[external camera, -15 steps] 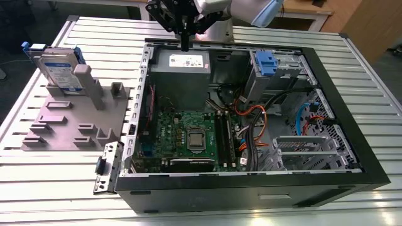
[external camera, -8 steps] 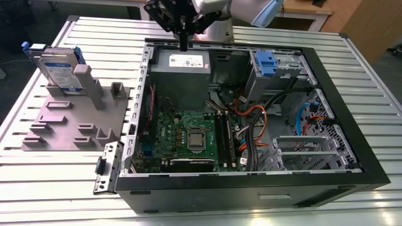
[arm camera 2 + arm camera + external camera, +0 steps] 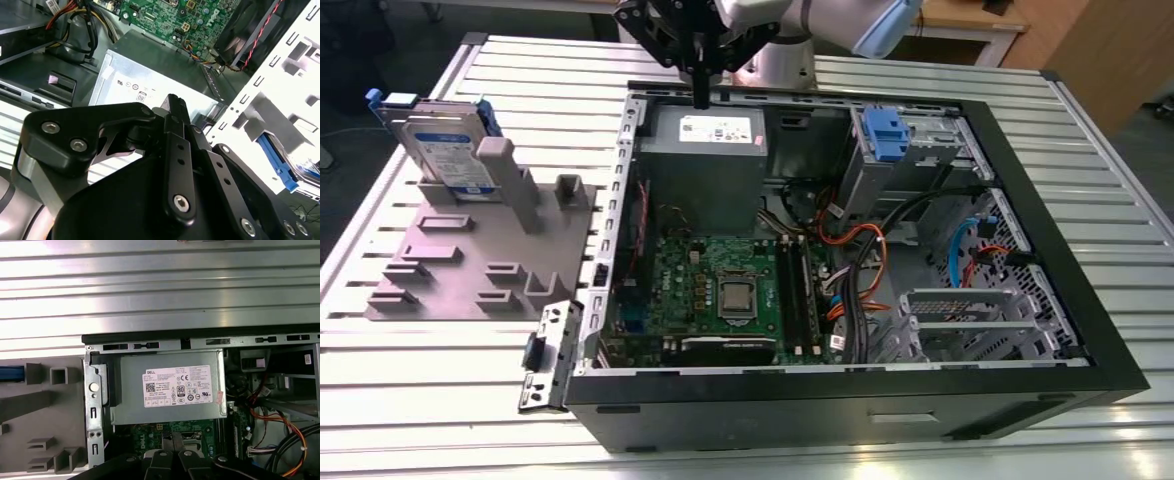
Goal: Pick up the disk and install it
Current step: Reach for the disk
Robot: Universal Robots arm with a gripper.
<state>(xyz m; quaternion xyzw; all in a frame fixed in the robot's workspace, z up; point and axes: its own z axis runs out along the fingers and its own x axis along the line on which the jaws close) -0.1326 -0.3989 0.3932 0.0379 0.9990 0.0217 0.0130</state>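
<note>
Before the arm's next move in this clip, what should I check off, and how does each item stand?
1. Disk upright in the grey fixture, nothing in front of it: ok.
2. Tool empty: ok.
3. Tool open for a grasp: not ok, jaws shut.
4. Tool at the disk: not ok, it hangs over the power supply, apart from the disk.
5. Computer case open on top: ok.
6. Drive cage free for the disk: cannot tell.
</note>
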